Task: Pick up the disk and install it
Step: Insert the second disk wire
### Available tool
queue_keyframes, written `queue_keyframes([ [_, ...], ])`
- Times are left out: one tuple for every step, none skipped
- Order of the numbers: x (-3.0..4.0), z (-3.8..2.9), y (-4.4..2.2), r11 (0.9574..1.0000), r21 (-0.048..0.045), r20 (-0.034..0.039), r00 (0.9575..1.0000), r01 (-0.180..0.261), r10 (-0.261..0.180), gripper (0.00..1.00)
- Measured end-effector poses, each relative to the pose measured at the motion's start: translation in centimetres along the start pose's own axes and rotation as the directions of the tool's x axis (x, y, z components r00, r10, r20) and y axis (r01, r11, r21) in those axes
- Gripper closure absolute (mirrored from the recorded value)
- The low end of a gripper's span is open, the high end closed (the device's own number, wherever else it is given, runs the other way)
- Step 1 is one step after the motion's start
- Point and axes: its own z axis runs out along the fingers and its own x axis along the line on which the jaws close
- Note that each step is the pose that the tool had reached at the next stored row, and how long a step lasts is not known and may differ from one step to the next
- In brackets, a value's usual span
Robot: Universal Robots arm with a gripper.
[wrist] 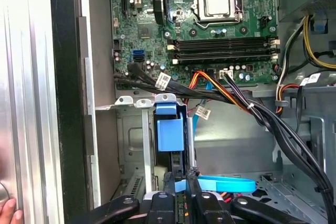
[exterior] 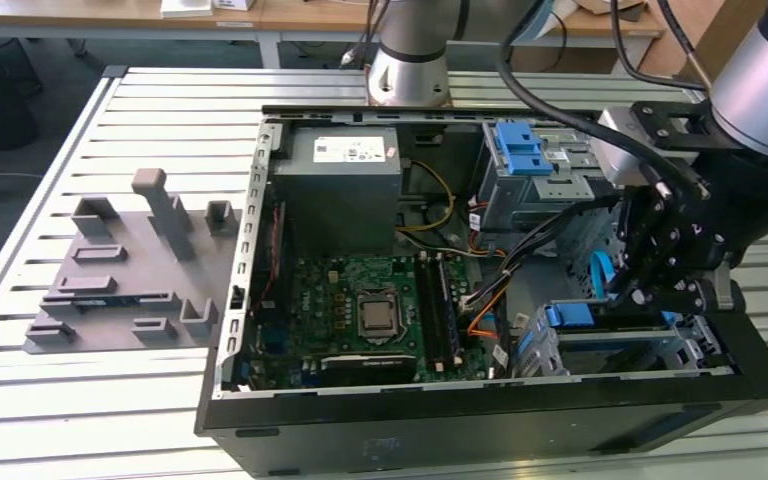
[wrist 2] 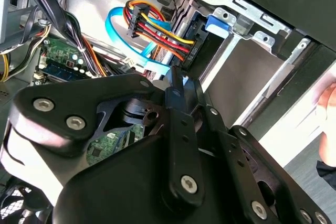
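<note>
Scene: an open computer case [exterior: 244, 330] is laid flat on a slatted metal table [exterior: 37, 420]; the motherboard [exterior: 371, 310] is exposed inside.
Gripper position: the gripper [exterior: 651, 285] is lowered into the drive bay corner of the case, at the exterior view's right.
Disk location: the disk [wrist: 170, 135] is seen edge-on in the first wrist view, standing upright in the grey metal drive cage [wrist: 131, 145], its blue carrier tab facing the camera.
Jaw state: the fingers are drawn close together over the disk's blue carrier edge in line with the tab; the edge itself is partly hidden by the linkage.
Surroundings: a bundle of power cables [wrist 2: 157, 32] and a flat blue data cable [wrist: 220, 184] are lying just beside the bay.
Handling judgement: the disk is judged stiff, fairly dense and shock-sensitive; its metal faces look slippery. The plastic frame edges are judged the safest hold.
Person: a hand [wrist: 9, 214] is resting at the table edge.
</note>
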Motion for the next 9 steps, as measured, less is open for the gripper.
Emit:
queue_keyframes([
  [0.00, -0.09, 0.00, 1.0000, 0.0000, 0.0001, 1.0000, 0.000, 0.000, 0.76],
  [0.00, -0.20, 0.00, 1.0000, 0.0000, 0.0000, 1.0000, 0.000, 0.000, 0.76],
  [0.00, -0.30, 0.00, 1.0000, 0.0000, 0.0000, 1.0000, 0.000, 0.000, 0.76],
  [0.00, -0.39, 0.00, 1.0000, 0.0000, 0.0000, 1.0000, 0.000, 0.000, 0.76],
  [0.00, -0.42, 0.00, 1.0000, -0.0001, 0.0002, 1.0000, 0.000, 0.000, 0.76],
  [0.00, -0.42, 0.00, 1.0000, 0.0000, 0.0003, 1.0000, 0.000, 0.000, 0.76],
  [0.00, -0.42, 0.00, 1.0000, -0.0001, 0.0003, 1.0000, 0.000, 0.000, 0.76],
  [0.00, -0.42, 0.00, 1.0000, -0.0001, 0.0002, 1.0000, 0.000, 0.000, 0.78],
  [0.00, -0.40, 0.00, 1.0000, -0.0001, 0.0001, 1.0000, 0.000, 0.000, 0.85],
])
